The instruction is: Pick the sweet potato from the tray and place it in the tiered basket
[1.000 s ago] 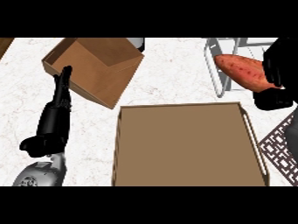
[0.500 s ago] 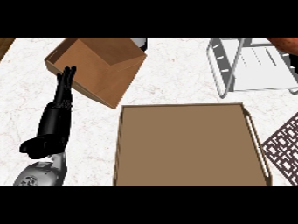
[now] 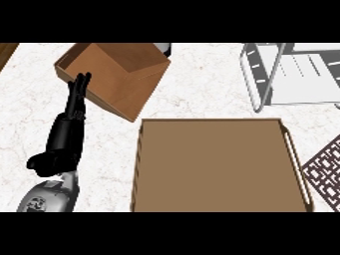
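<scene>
A view is looking steeply down on a pale marbled tabletop (image 3: 202, 99). At the left, the left robot hand (image 3: 71, 124) is lying open and at rest, its straight fingers pointing up toward an open brown cardboard box (image 3: 113, 74) sitting just beyond them. In the lower middle, a shallow brown tray (image 3: 217, 199) is sitting with nothing showing inside it. At the upper right, the white wire tiered basket (image 3: 301, 74) is standing, its visible shelf showing bare. At the right edge, a dark lattice mat (image 3: 338, 164) is peeking in. The sweet potato is showing nowhere, and the right robot hand is outside the view, so its fingers cannot be judged. Judging the step as placement, it is calling for lowering over a basket shelf, clear of the rim, before letting go.
</scene>
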Robot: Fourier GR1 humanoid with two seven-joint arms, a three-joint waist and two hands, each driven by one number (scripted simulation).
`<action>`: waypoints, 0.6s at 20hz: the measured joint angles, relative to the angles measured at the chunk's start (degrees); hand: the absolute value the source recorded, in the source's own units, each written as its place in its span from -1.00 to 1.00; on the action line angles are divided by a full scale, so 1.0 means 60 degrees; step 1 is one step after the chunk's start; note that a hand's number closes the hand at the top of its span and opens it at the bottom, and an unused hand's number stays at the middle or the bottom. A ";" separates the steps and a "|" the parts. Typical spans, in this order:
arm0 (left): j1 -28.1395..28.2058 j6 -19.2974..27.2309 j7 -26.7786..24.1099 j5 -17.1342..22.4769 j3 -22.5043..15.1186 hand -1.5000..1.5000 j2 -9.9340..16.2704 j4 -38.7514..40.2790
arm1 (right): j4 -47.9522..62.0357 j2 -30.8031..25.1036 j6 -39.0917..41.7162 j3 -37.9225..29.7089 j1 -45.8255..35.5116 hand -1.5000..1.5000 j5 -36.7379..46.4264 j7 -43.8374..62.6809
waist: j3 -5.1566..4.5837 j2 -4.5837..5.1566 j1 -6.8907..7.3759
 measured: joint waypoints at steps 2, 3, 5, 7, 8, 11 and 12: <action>-0.0100 0.0029 0.0149 -0.0039 -0.0014 0.00 -0.0049 0.0008 | 0.0599 -0.0238 -0.0284 0.0052 -0.0163 1.00 0.0185 -0.0272 | -0.0003 0.0014 0.0021; -0.0219 0.0086 0.0237 -0.0113 -0.0041 0.00 -0.0100 0.0051 | 0.0816 -0.0309 -0.0496 0.0109 -0.0126 1.00 0.0293 -0.0434 | 0.0000 0.0017 0.0010; -0.0100 -0.0037 0.0345 -0.0021 0.0020 0.00 -0.0006 -0.0080 | 0.1382 -0.0578 -0.0886 0.0155 -0.0128 1.00 0.0486 -0.0824 | -0.0006 0.0026 0.0045; -0.0089 -0.0117 0.0433 0.0010 0.0036 0.00 0.0033 -0.0129 | 0.1930 -0.0803 -0.1328 0.0236 -0.0077 1.00 0.0680 -0.1268 | -0.0007 0.0034 0.0055; -0.0083 -0.0082 0.0458 -0.0021 0.0009 0.00 -0.0015 -0.0143 | 0.2188 -0.0941 -0.1498 0.0261 -0.0044 1.00 0.0748 -0.1515 | -0.0006 0.0033 0.0048; -0.0055 -0.0035 0.0346 -0.0123 -0.0031 0.00 -0.0074 -0.0093 | 0.2939 -0.1138 -0.2101 0.0394 0.0035 1.00 0.1028 -0.2029 | -0.0001 0.0033 0.0044; -0.0001 -0.0081 0.0251 -0.0084 -0.0017 0.00 -0.0064 -0.0102 | 0.3237 -0.1186 -0.2326 0.0385 0.0043 1.00 0.1091 -0.2192 | 0.0000 0.0036 0.0058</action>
